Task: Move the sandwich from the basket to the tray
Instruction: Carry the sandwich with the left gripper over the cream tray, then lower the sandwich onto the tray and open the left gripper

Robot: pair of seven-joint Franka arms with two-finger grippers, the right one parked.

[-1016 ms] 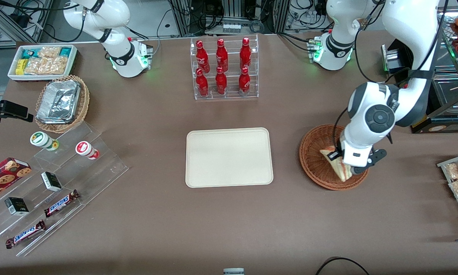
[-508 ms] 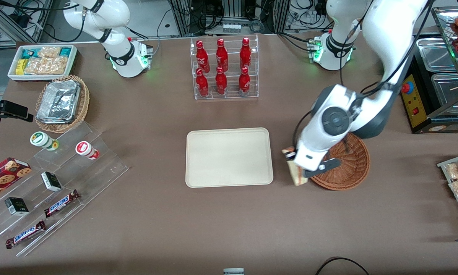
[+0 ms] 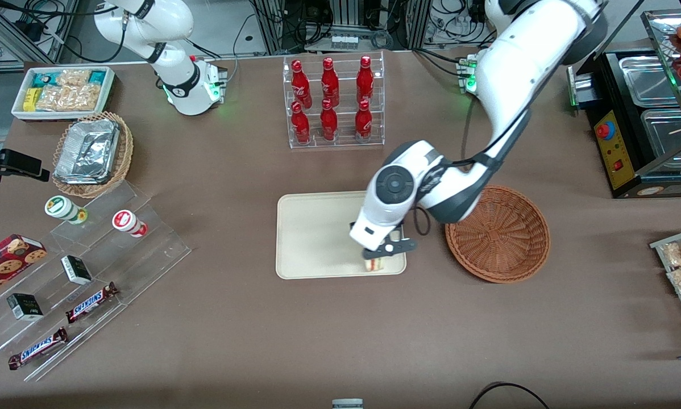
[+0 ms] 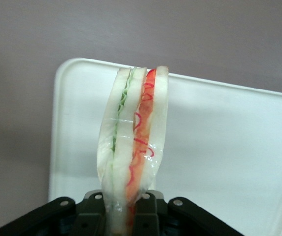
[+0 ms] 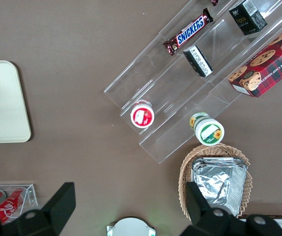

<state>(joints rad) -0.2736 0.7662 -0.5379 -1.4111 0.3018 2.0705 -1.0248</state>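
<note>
Sandwich (image 4: 133, 142) is clamped in the gripper (image 4: 126, 204), jaws closed on its upper end, hanging above the tray (image 3: 312, 227) at the edge nearest the basket (image 3: 499, 233). We judge it soft and light, its clear film slippery; pinch across the bread faces, gently. Wrist view shows the layers and wrap; front view shows only its tip, plus the emptied basket.

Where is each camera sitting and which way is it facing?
Front view: high, looking down the table; shows both arms, the pincer gripping the sandwich over the tray, basket beside.
Left wrist view: on the working arm, looking past the pincer at sandwich and tray.
Right wrist view: looks down at the snack shelf.
All share the tray.
</note>
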